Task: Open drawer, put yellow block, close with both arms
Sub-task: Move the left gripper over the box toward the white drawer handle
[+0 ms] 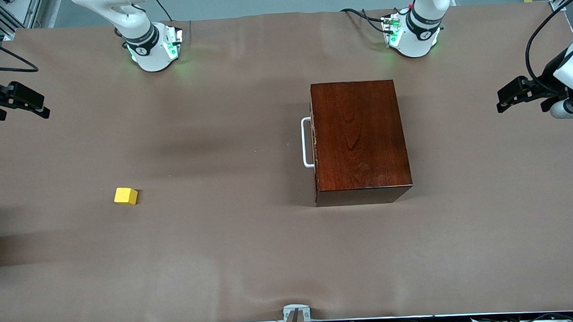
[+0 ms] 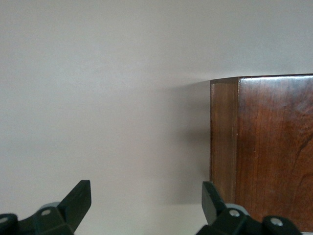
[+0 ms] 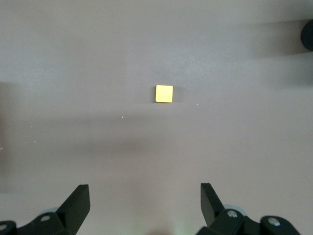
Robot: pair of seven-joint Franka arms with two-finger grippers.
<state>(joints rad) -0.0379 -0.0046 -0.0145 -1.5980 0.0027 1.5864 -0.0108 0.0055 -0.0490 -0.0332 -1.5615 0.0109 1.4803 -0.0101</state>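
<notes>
A glossy dark reddish-brown wooden box sat on the brown table cover, right of centre in the front view, toward the left arm's end of the table. Its drawer was pushed fully in, with the white U-shaped bar handle on the face turned toward the right arm's end. The small bright yellow cube lay in the lower left of the front view, well apart from the box and slightly nearer the front camera than the handle.

The black two-finger left gripper hung at the right edge of the front view, over the table cover at the left arm's end. In the left wrist view its fingers stood wide apart and empty, with a corner of the box just ahead. The black right gripper hung at the upper left edge of the front view; in the right wrist view its fingers were spread wide, holding nothing, with the cube at the frame's centre.
</notes>
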